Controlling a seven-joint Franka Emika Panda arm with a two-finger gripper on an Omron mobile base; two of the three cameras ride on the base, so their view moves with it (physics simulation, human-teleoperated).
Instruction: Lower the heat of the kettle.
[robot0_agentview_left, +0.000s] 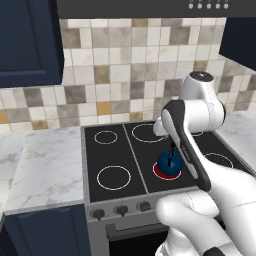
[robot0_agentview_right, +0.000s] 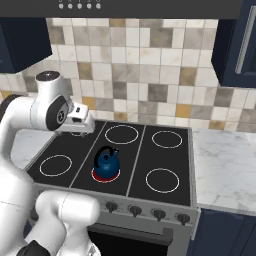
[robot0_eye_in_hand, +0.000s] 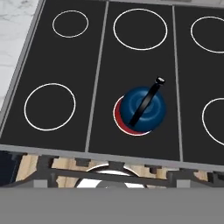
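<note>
Kettle (robot0_eye_in_hand: 143, 109): rigid, smooth, probably light; sits on the glowing red burner (robot0_agentview_right: 105, 174) | take-hold: I judge its handle | my fingers: spread, empty

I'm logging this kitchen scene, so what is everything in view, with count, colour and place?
kettle: one, dark blue with a black handle, on the front middle burner.
lit burner: one, red, under the kettle.
unlit burners: five white rings on the black stove top.
stove: one, black top, between the counters.
knobs: dark, in a row on the stove's front panel; four show in the right base view.
counters: two, white marble, one on each side of the stove.
backsplash: beige and grey tiles, behind the stove.
cabinets: dark blue, above and below the counters.
hood: one, dark, above the stove.
arm: one, white, raised over the stove's middle.
</note>
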